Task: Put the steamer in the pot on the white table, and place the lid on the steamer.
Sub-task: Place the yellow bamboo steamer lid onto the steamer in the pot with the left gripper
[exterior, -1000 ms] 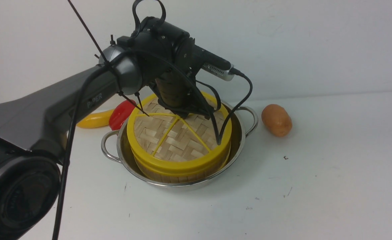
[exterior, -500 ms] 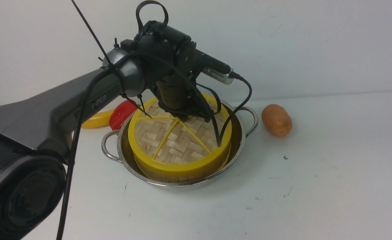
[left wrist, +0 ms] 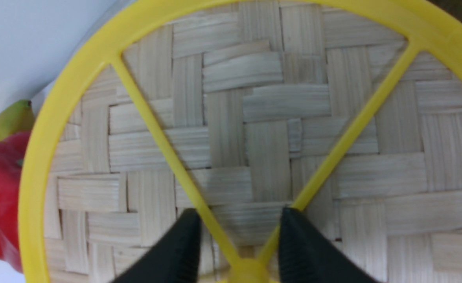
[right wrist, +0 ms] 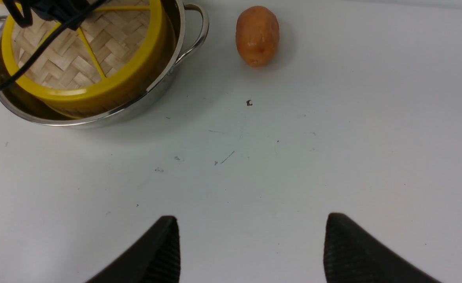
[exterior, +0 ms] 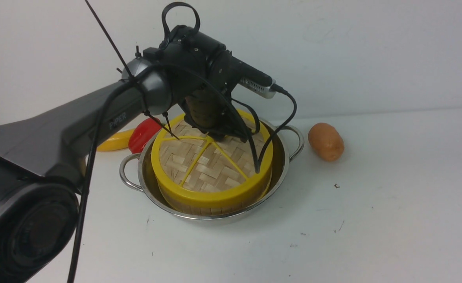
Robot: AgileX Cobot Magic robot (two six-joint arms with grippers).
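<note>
Lid (exterior: 211, 167) on steamer (exterior: 199, 206), steamer in pot (exterior: 280, 169) on worktop (exterior: 372, 220); potato (exterior: 326, 141) to its right, pepper (exterior: 142, 133) and banana (exterior: 111, 144) left.

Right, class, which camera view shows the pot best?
The front view: the pot shows its near rim and both handles. The right wrist view crops it at the frame edge, one handle clear. The left wrist view is filled by the lid; no pot is recognisable.

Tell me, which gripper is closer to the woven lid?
Left. The left gripper sits above the lid, straddling its hub; the right gripper hangs over the white table, well away.
</note>
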